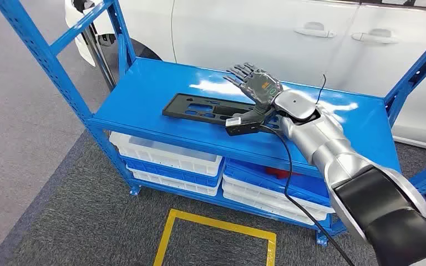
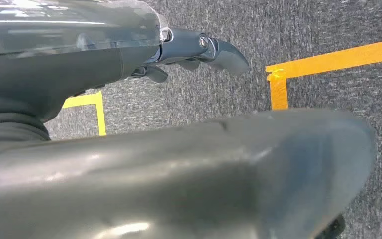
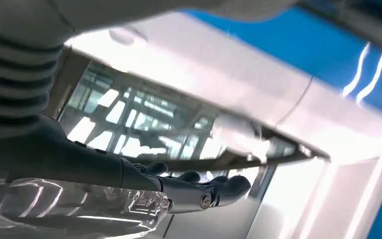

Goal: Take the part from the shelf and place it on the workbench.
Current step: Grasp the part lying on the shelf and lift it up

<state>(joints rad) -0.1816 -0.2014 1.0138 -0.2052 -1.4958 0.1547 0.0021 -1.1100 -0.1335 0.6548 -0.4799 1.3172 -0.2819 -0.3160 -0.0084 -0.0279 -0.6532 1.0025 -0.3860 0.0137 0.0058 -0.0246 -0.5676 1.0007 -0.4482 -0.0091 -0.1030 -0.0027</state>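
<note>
Now, the flat black plastic part with cut-out slots (image 1: pixel 199 106) lies on the top board of the blue metal shelf (image 1: pixel 144 91), near the front edge and about the middle of the board. It is long, thin and matte, with several rectangular openings, so it looks light but probably a little flexible.

Your right hand (image 1: pixel 255 83) hovers above the right end of the part, fingers spread and holding nothing. To take it well, you should lower the hand over that end and close on the rim or through one opening, because a flat piece gives little to grip from above. I judge it may slide on the smooth board, so press gently.

Your left hand (image 2: pixel 199 50) hangs by the grey carpet floor (image 2: pixel 328 30); its fingers look loosely apart and hold nothing.
</note>
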